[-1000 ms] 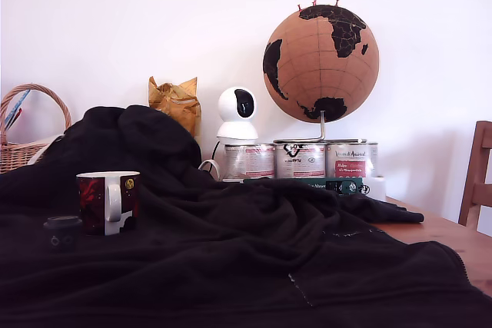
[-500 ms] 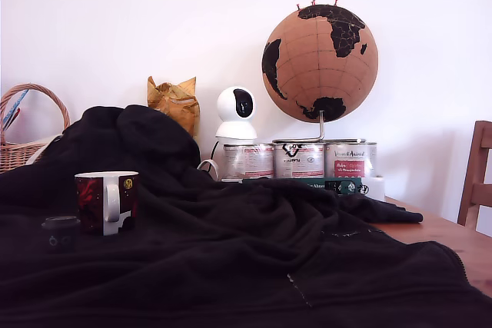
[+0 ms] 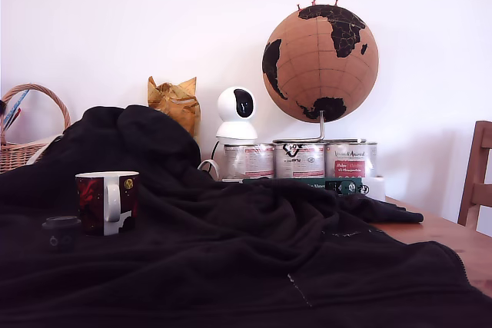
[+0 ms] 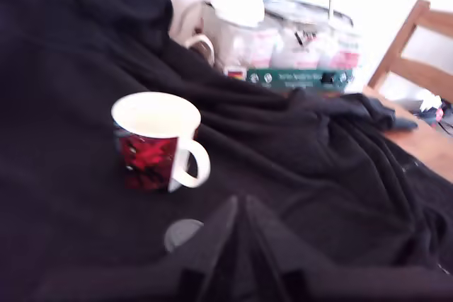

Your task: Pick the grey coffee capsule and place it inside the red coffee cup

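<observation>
1. In the wrist view the dark, blurred fingers fill the foreground; they are almost closed.
2. The grey coffee capsule stands upright on the black blanket covering the surface, just beside the fingers in the wrist view.
3. Close behind the capsule stands the red coffee cup, upright, its white handle facing the exterior camera.
4. Farther back are three silver tins, a white camera and a cork globe.
</observation>
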